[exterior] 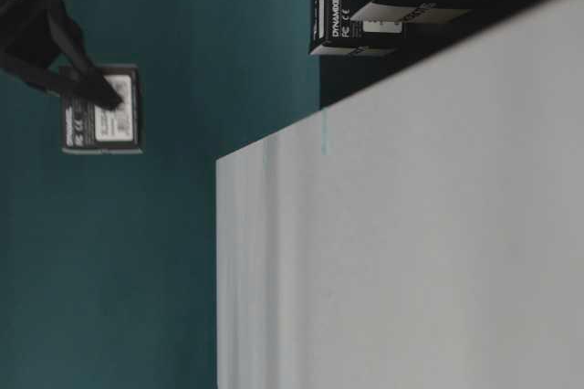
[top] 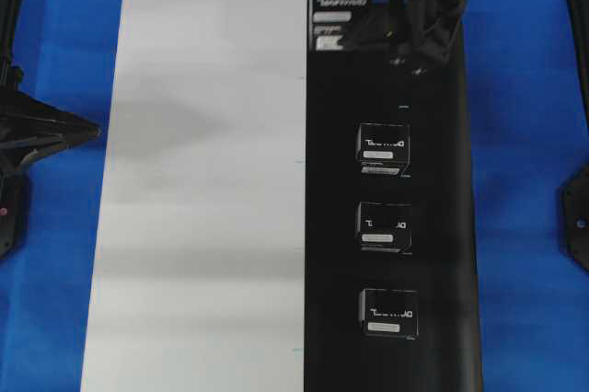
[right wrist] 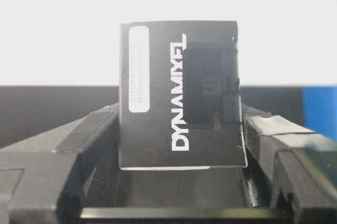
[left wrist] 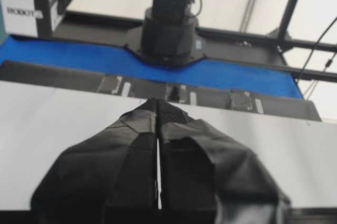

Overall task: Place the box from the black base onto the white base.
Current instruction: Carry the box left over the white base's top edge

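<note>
Table (top: 525, 134) blue | wall (exterior: 182, 225) teal | right claw (right wrist: 181, 129) gripping box (right wrist: 181, 95) | left claw (left wrist: 158, 113) closed

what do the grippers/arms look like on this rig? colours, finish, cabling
All black. Left gripper: two wedge-shaped fingers wrapped in matte black tape, textured at the tips. Right gripper: blocky black fingers, also taped. The black right arm's base is round, with thin black cables at its top.

My right tool (right wrist: 181, 145) raised at far end of overhead view, black taped fingers (right wrist: 274, 140) clamped on small black cuboid box with white lettering (right wrist: 181, 95), holding it aloft. My left tool (left wrist: 158, 109) raised at left side, fingers pressed together, nothing between.
</note>
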Motion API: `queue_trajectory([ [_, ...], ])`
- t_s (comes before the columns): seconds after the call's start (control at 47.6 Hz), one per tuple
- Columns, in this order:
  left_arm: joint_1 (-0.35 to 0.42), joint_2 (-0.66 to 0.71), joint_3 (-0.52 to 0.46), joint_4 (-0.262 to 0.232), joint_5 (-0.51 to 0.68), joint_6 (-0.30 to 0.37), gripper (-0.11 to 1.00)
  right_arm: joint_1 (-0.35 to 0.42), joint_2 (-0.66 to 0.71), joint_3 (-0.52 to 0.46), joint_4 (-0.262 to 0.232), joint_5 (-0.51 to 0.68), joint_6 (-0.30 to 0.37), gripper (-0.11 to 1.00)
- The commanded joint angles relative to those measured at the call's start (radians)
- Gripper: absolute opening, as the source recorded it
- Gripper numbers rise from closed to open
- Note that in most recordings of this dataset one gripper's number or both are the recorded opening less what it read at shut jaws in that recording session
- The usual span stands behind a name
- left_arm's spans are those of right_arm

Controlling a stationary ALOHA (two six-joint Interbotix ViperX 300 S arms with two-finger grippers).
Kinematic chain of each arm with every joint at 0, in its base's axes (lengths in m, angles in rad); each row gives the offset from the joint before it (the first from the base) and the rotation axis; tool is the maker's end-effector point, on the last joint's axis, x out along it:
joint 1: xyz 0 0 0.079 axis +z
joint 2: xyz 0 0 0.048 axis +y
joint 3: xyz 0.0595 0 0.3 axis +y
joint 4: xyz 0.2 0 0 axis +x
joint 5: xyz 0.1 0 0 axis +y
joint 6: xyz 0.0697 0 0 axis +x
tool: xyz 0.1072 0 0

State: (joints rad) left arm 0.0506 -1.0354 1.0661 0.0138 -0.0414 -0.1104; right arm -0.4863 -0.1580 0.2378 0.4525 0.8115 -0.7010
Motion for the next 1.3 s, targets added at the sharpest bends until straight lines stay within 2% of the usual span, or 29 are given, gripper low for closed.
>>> queue_trajectory([
  [0.0,0.000,0.002,-0.028,0.002,-0.005,-0.002,-0.03,0.026,0.018,-0.014,0.000,-0.026,0.003,0.63],
  [0.798,-0.002,-0.040,-0.034,0.002,0.078,-0.002,-0.03,0.064,0.138,-0.040,0.002,-0.140,0.005,0.63],
  [1.282,-0.003,-0.049,-0.034,0.003,0.081,-0.002,-0.03,0.086,0.170,-0.034,0.002,-0.206,0.005,0.63],
])
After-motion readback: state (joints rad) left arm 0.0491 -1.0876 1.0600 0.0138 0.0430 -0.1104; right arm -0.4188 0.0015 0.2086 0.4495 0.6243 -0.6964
